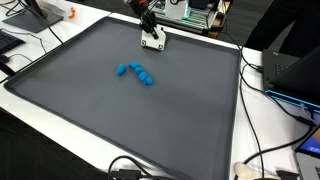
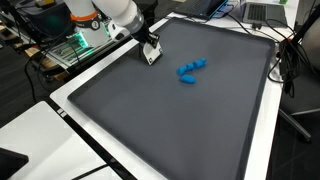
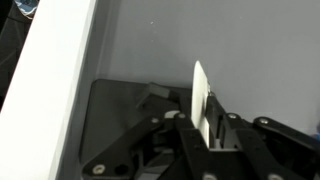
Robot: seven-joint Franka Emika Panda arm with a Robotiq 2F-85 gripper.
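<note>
My gripper [image 1: 151, 36] hangs low over the far edge of a dark grey mat [image 1: 110, 115], close to its white border. A thin white card [image 3: 200, 95] stands on edge between the fingers, and both jaws lie close against it in the wrist view. In both exterior views the card [image 2: 151, 57] shows as a small white piece at the gripper's [image 2: 149, 49] tip, at or just above the mat. Two blue pieces [image 1: 137, 73], one long and lumpy, one small, lie on the mat well apart from the gripper, nearer the middle; their blue shapes [image 2: 190, 69] also stand out against the mat there.
The mat covers a white table [image 1: 255, 130]. Cables [image 1: 262, 150] trail over the table's white strip, and a laptop [image 1: 295, 70] sits beside it. Electronics with green lights [image 2: 68, 47] and an orange object [image 1: 71, 14] stand behind the far edge.
</note>
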